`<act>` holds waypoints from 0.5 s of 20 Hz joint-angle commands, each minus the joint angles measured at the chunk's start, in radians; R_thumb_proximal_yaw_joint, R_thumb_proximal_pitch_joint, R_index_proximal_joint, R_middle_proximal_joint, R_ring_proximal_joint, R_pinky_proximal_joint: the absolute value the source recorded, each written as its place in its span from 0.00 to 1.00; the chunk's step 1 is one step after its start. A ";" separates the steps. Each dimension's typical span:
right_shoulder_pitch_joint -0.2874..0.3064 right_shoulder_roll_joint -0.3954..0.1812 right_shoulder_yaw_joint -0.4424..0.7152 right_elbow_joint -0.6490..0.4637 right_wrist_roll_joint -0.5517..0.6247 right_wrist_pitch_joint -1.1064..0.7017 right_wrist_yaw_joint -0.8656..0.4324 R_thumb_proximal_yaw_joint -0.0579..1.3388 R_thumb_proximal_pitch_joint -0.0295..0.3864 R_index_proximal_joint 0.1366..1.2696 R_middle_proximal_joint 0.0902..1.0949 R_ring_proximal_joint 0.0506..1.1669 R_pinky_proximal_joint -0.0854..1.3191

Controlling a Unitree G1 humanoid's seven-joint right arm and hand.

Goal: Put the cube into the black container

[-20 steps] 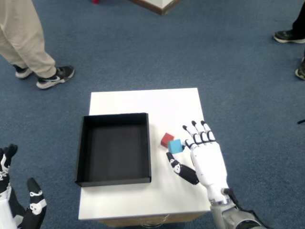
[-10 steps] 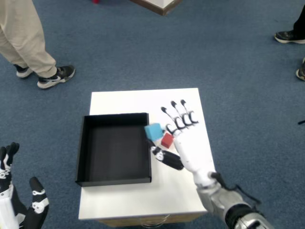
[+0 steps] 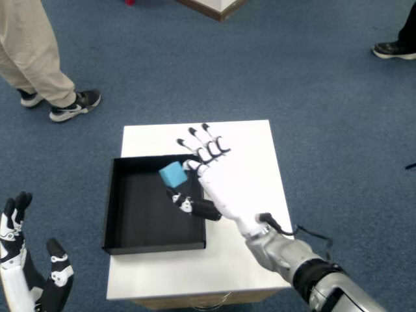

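Note:
The black container (image 3: 133,211) sits on the left half of the white table (image 3: 244,140). My right hand (image 3: 218,185) reaches in from the lower right and hangs over the container's right wall. It holds a blue cube (image 3: 172,173) between thumb and fingers, above the container's inner right part, while the other fingers (image 3: 207,144) stay spread. The red cube that lay on the table earlier is not visible; the hand covers that spot.
My left hand (image 3: 29,279) hangs off the table at the lower left. A person's legs and shoes (image 3: 75,104) stand on the blue carpet at the upper left, and more shoes (image 3: 393,49) at the upper right.
My right hand lifted the blue cube from beside the red cube and carried it left and up, from the table's right part to over the container.

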 commanded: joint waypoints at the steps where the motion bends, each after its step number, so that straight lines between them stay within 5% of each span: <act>1: -0.068 -0.007 0.053 -0.079 0.082 0.048 0.023 0.90 0.45 0.82 0.23 0.13 0.06; 10: -0.125 -0.001 0.323 -0.146 0.304 0.214 0.121 0.90 0.44 0.82 0.24 0.14 0.06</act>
